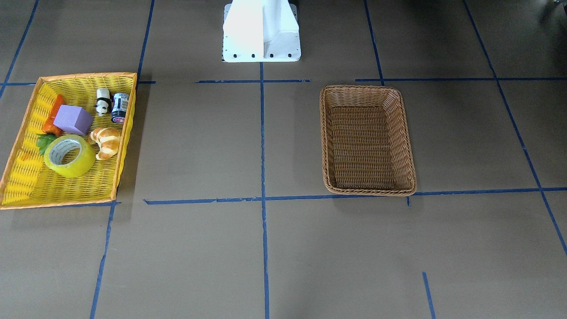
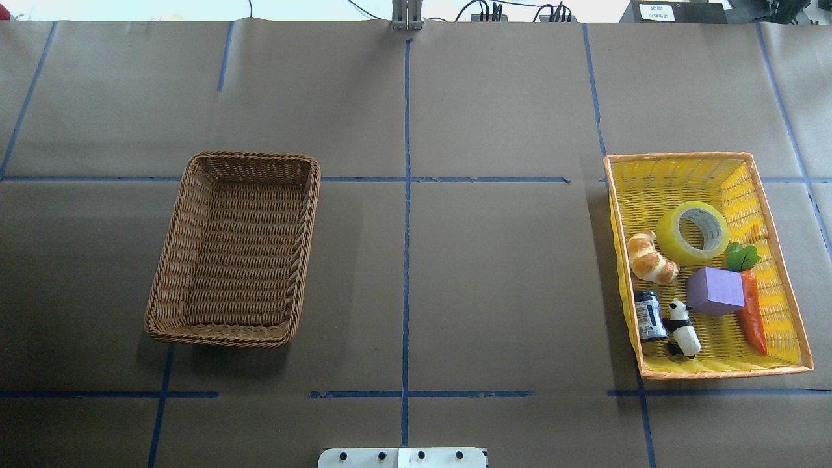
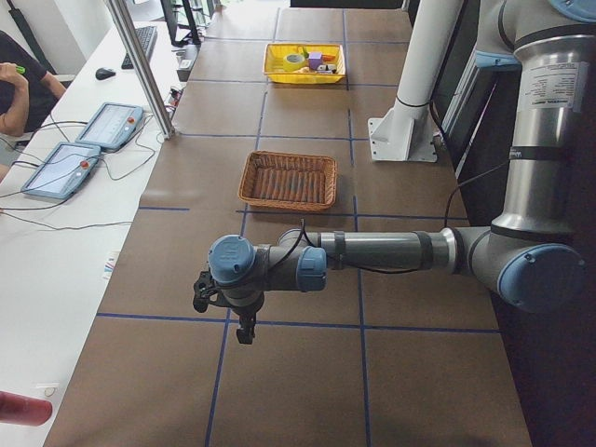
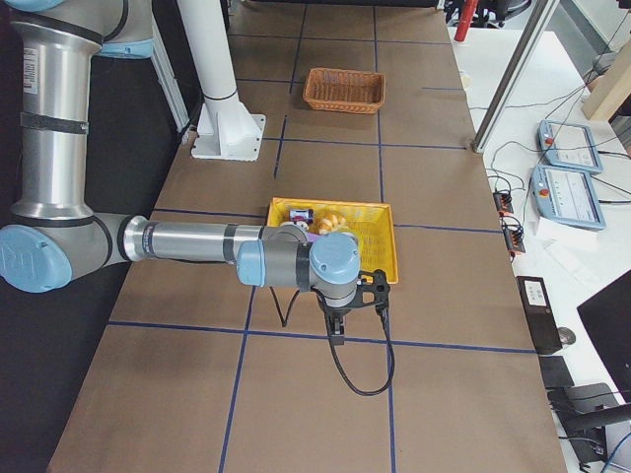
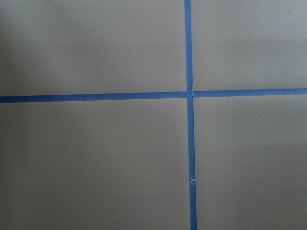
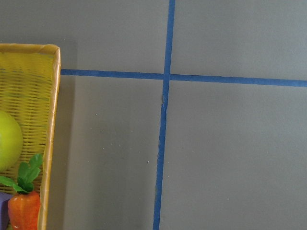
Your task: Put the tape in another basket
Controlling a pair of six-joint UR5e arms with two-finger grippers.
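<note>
The tape (image 1: 69, 155) is a wide yellow roll lying flat in the yellow tray (image 1: 88, 76) and also shows in the overhead view (image 2: 693, 233). The right wrist view catches only its edge (image 6: 7, 139). The brown wicker basket (image 1: 367, 87) stands empty across the table (image 2: 250, 156). My left gripper (image 3: 245, 332) hangs over bare table well beyond the basket. My right gripper (image 4: 335, 333) hangs over bare table just outside the tray. Both show only in the side views, so I cannot tell whether they are open or shut.
The tray also holds a croissant (image 2: 650, 258), a purple block (image 2: 715, 291), a carrot (image 2: 753, 315), a panda figure (image 2: 684, 327) and a small can (image 2: 649, 315). The robot's white base (image 1: 261, 35) stands at the table edge. Blue tape lines cross the brown table.
</note>
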